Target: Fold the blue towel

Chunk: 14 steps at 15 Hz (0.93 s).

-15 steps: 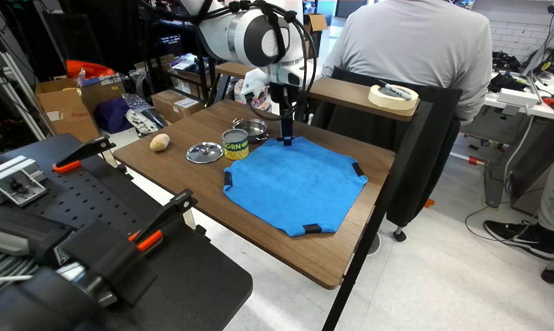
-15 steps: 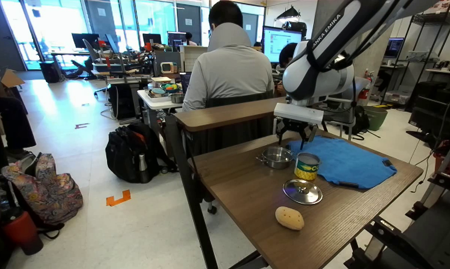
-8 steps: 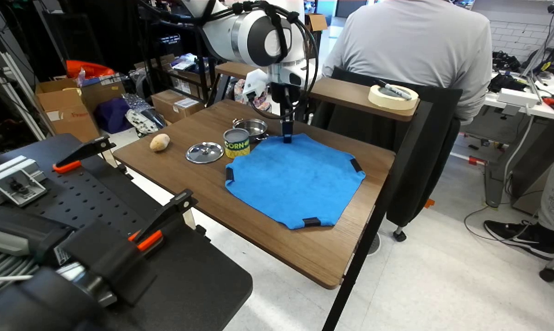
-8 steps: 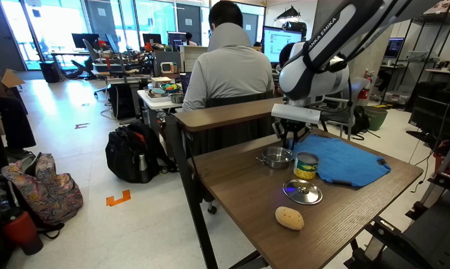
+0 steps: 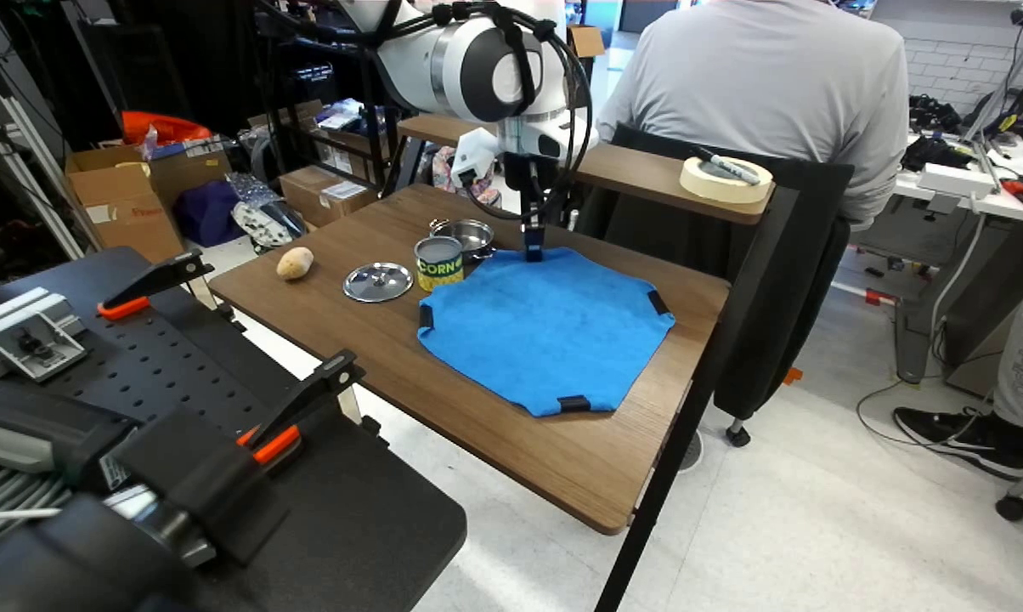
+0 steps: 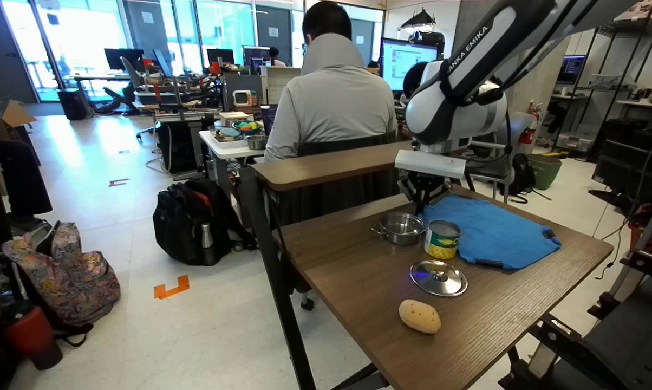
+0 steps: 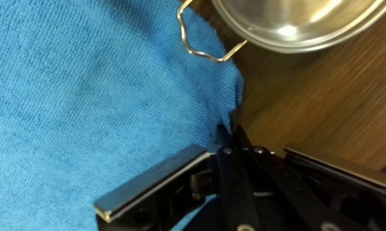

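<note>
Blue towel (image 5: pixel 545 331) spread | claw (image 7: pixel 232 136) clamped on its edge | step: probably grip-to-fold | next needs: lift clear of steel pot (image 6: pixel 403 236), carry across

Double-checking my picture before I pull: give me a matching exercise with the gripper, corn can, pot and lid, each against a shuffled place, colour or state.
1. Gripper
2. Corn can
3. Two-handled pot
4. Pot lid

A. One handle over the blue towel
B. Yellow and green
C. Flat on the table, off the pot
D. Shut on the towel's edge

Pairs: 1-D, 2-B, 3-A, 4-C
</note>
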Each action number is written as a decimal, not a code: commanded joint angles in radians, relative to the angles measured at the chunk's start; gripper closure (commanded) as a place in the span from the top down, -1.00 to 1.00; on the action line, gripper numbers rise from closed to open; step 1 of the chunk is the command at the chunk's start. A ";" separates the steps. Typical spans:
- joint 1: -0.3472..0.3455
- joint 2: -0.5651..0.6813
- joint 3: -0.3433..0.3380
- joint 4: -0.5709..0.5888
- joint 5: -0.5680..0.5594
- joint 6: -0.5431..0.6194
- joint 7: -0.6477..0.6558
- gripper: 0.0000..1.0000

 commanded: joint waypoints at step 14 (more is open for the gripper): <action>-0.079 -0.367 -0.026 -0.557 0.021 0.254 -0.280 -0.98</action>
